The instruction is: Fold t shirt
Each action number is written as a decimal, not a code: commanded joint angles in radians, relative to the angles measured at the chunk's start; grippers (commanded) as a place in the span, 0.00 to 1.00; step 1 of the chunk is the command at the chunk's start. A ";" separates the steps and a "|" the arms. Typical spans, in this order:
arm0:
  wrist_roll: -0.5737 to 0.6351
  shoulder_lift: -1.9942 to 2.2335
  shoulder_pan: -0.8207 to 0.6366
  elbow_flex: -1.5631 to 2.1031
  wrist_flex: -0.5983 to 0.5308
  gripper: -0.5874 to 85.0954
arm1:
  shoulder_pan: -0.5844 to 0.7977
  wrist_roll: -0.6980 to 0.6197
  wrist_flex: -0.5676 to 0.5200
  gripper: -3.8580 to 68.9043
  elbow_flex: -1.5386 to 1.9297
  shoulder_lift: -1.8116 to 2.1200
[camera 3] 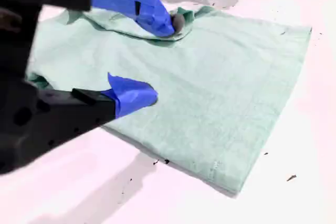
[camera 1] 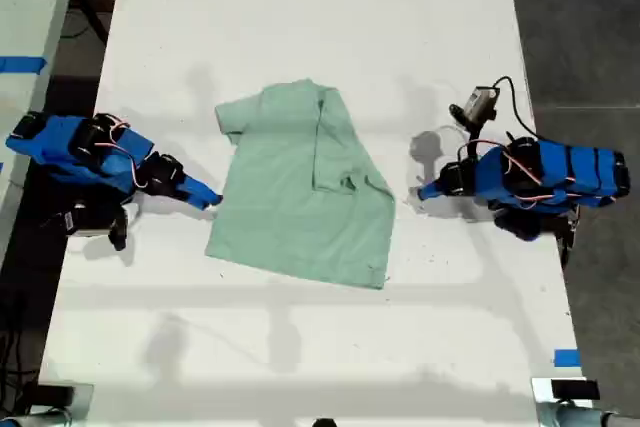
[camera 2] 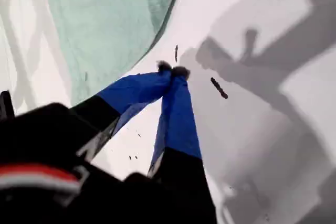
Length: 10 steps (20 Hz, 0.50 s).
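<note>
My first gripper (camera 2: 172,70) is held low with its jaws closed tip to tip, nothing between them. My second gripper (camera 3: 160,59) is held with its jaws parted wide and empty.

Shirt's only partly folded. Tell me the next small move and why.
Probably lower and close my second gripper on the t shirt: its jaws stand open over the shirt's near edge, while my first gripper rests shut on bare table beside it.

Exterior camera is looking straight down on the whole table (camera 1: 300,7). Both wrist cameras are looking closely along their pincers, sharing the t shirt (camera 1: 300,192).
</note>
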 commanded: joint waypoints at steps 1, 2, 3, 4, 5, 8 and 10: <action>0.089 0.009 -0.364 0.018 -0.051 0.01 | 0.014 0.046 0.032 0.05 0.051 0.015; 0.092 0.009 -0.364 0.018 -0.052 0.01 | 0.014 0.044 0.032 0.05 0.051 0.015; 0.092 0.009 -0.364 0.018 -0.052 0.01 | 0.014 0.044 0.032 0.05 0.051 0.015; 0.094 0.009 -0.362 0.018 -0.052 0.01 | 0.014 0.044 0.032 0.05 0.051 0.015; 0.094 0.009 -0.360 0.018 -0.052 0.01 | 0.014 0.044 0.032 0.05 0.051 0.015; 0.114 0.009 -0.379 0.003 -0.043 0.01 | 0.014 0.044 0.032 0.05 0.051 0.015; 0.146 0.005 -0.413 -0.075 -0.051 0.01 | 0.018 0.043 0.032 0.05 0.051 0.015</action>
